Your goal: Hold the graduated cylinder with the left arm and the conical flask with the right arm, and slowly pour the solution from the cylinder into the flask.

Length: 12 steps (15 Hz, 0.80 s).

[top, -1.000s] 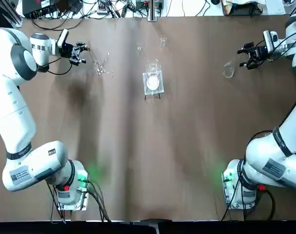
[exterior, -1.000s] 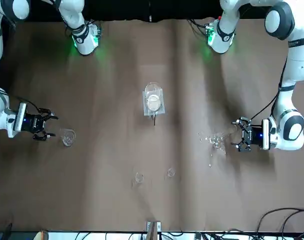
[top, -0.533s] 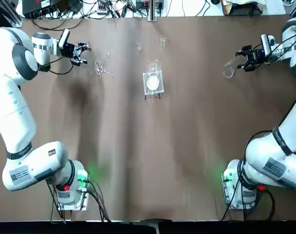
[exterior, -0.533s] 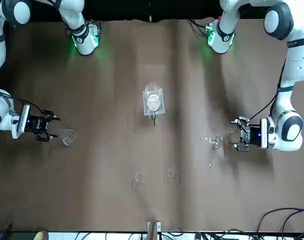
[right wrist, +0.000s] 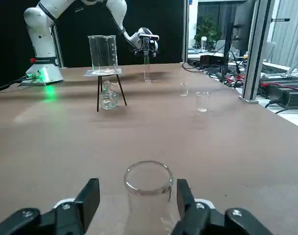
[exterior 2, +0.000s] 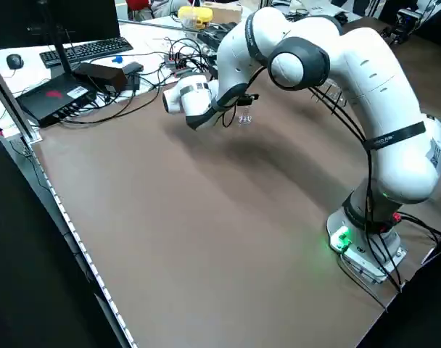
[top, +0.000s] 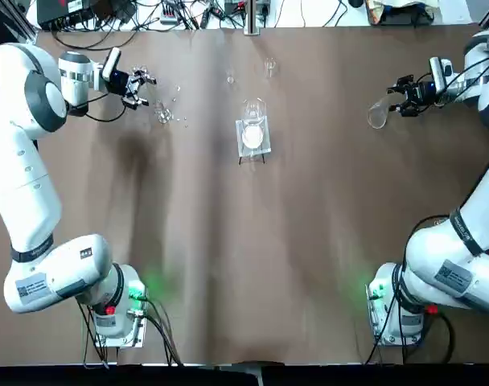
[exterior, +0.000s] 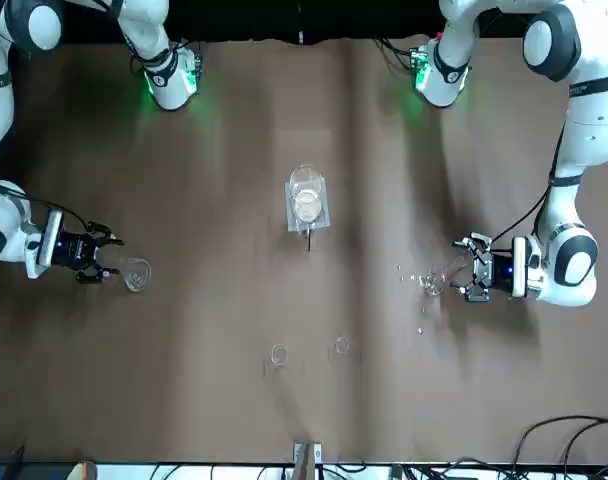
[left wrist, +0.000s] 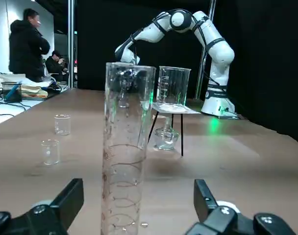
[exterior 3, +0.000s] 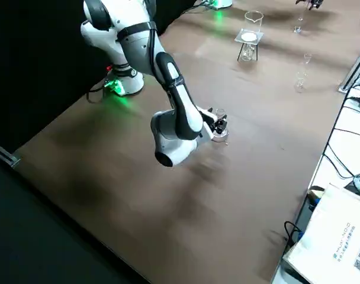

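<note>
The graduated cylinder (left wrist: 127,147) stands upright near the table's far left, a tall clear tube (top: 163,112). My left gripper (top: 146,88) is low beside it, open. The cylinder (exterior: 432,280) stands just ahead of the fingertips, in line with the gap, untouched. The conical flask (top: 377,117) stands at the far right. My right gripper (top: 396,92) is partly open and level with it. The flask's neck (right wrist: 148,180) shows between the two spread fingers (right wrist: 90,196), apart from both. In the front view the right gripper (exterior: 101,258) is just short of the flask (exterior: 136,274).
A clear beaker on a white square stand (top: 252,133) sits mid-table toward the far side. Two tiny glass vials (top: 269,66) (top: 231,79) stand beyond it near the far edge. Cables and equipment lie past that edge. People are in the background of the left wrist view.
Both grippers have edged closer to their glassware, the left toward the cylinder and the right toward the flask. The left stays open; the right is closing. The glassware has not moved.
</note>
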Available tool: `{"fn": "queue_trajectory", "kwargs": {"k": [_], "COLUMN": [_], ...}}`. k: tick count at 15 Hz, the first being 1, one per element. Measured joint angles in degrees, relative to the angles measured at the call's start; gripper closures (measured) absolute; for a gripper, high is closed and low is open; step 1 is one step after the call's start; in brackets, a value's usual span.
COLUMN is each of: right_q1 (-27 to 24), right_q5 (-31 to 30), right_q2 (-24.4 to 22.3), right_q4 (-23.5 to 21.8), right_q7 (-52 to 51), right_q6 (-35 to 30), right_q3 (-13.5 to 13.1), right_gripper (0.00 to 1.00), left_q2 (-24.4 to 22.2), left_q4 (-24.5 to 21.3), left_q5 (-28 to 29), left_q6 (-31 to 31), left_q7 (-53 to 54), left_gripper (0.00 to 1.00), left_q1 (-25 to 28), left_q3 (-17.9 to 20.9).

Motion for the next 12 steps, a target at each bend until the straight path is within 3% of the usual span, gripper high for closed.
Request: {"fn": "queue_trajectory", "kwargs": {"k": [3, 5, 12], "right_q1": [0.0, 0.0, -0.02], "right_q5": [0.12, 1.05, 5.88], "right_q2": [0.17, 0.45, 3.67], "right_q4": [0.0, 0.01, 0.06], "right_q7": [-0.12, -0.54, -2.3], "right_q6": [0.01, 0.01, -4.08], "right_q3": [0.0, 0.0, 0.0], "right_gripper": [0.32, 0.32, 0.32], "left_q2": [0.0, 0.0, 0.0], "left_q4": [0.01, 0.01, 0.02], "left_q5": [0.0, 0.0, 0.0], "left_q6": [0.04, 0.08, 0.23], "left_q7": [0.05, 0.27, 1.46], "left_gripper": [0.04, 0.23, 0.37], "left_q1": [0.04, 0.03, -0.08], "left_q3": [0.0, 0.0, 0.0]}}
